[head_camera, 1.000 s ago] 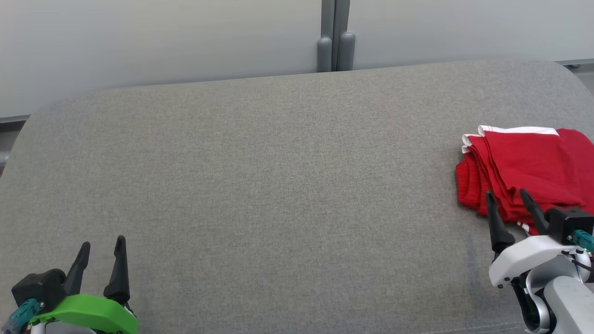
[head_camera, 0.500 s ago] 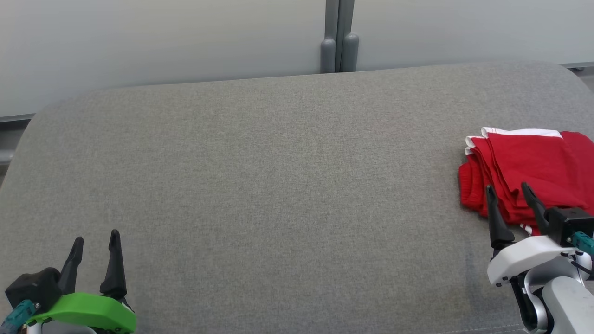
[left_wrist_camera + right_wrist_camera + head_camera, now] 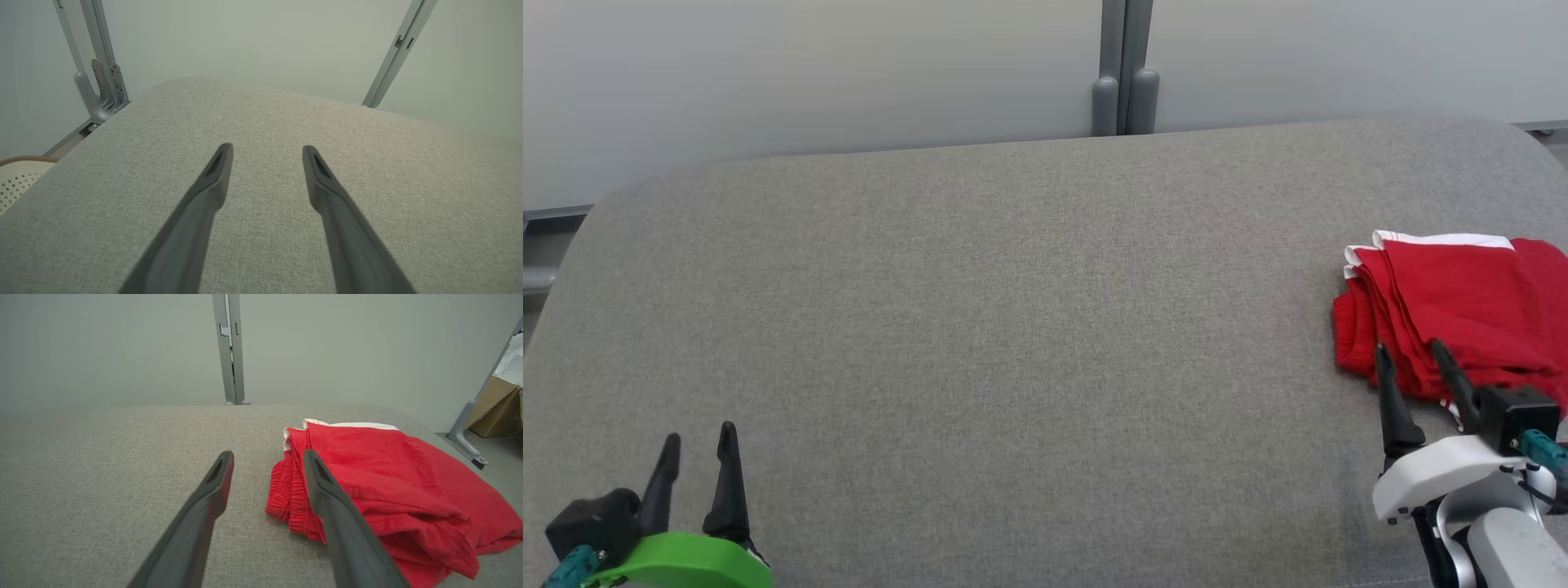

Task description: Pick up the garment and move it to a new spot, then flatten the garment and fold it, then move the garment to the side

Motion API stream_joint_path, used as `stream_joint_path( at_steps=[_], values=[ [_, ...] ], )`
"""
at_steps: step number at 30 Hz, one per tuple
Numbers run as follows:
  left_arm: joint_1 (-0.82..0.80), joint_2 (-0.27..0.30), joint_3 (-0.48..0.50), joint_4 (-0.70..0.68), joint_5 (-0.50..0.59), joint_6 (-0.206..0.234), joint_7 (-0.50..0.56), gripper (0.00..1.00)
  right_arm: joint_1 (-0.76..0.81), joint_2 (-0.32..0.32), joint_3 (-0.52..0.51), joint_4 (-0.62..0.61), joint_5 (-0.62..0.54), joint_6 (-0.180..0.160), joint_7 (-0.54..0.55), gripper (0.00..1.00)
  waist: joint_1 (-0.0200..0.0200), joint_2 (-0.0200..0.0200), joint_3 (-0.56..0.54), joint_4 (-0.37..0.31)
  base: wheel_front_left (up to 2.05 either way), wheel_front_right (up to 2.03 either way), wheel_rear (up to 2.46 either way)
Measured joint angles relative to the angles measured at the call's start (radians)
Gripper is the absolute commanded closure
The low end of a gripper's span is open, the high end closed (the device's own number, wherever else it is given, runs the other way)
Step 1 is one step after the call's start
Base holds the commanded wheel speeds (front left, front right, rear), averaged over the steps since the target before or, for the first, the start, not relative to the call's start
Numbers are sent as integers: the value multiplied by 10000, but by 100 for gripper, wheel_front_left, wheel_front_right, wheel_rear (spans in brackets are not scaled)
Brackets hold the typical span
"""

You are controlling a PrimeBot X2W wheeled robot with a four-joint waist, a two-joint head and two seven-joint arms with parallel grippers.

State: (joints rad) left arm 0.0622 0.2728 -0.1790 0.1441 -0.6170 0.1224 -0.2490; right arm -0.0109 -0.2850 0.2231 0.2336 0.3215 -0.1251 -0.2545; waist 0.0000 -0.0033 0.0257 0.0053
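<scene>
Garment (image 3: 1462,294): folded, just ahead of right pincer (image 3: 1408,345) | pincer spread, holding nothing

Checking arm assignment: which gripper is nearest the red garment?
The right gripper, fingers at the edge of the red garment; the left gripper is far across the cushion.

Head cam shifted; scene now lower + slightly right in frame. L gripper (image 3: 699,431) & R gripper (image 3: 1406,345) tips rose briefly, then dropped back toward bottom edge.

The left gripper (image 3: 699,431) is wearing a green shell (image 3: 682,562) and teal plug (image 3: 572,563). The right gripper (image 3: 1408,345) is showing white housing (image 3: 1437,474).
</scene>
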Motion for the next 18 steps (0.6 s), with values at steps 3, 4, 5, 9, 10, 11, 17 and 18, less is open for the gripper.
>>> stream_joint_path(
  at_steps=[3,4,5,9,10,11,17,18],
  values=[
    [42,-198,-148,293,-2,2,19,100,114,186,104,268,-12,13,2,100,0,0,-2,1,0,0,0],
    [54,-309,-194,414,-2,2,19,100,201,290,134,370,-12,13,2,100,0,0,-2,1,0,0,0],
    [65,-408,-232,510,-2,2,19,100,289,387,174,477,-12,15,2,100,0,0,-2,1,0,0,0],
    [152,-631,-268,690,-75,-4,42,100,515,616,196,654,67,35,25,100,0,0,-4,0,0,0,0],
    [156,-635,-255,692,-146,-8,115,100,514,629,171,652,146,56,58,100,0,0,-7,-1,0,0,0],
    [156,-639,-230,690,-251,-42,119,100,514,631,138,652,253,104,92,100,0,0,-11,-2,0,0,0],
    [156,-685,-142,690,-872,-146,297,100,506,681,-65,652,972,221,280,100,0,0,-24,-6,0,0,0],
    [155,-694,-125,688,-991,-173,330,100,505,694,-109,650,1127,240,295,100,0,0,-26,-7,0,0,0]
  ],
)
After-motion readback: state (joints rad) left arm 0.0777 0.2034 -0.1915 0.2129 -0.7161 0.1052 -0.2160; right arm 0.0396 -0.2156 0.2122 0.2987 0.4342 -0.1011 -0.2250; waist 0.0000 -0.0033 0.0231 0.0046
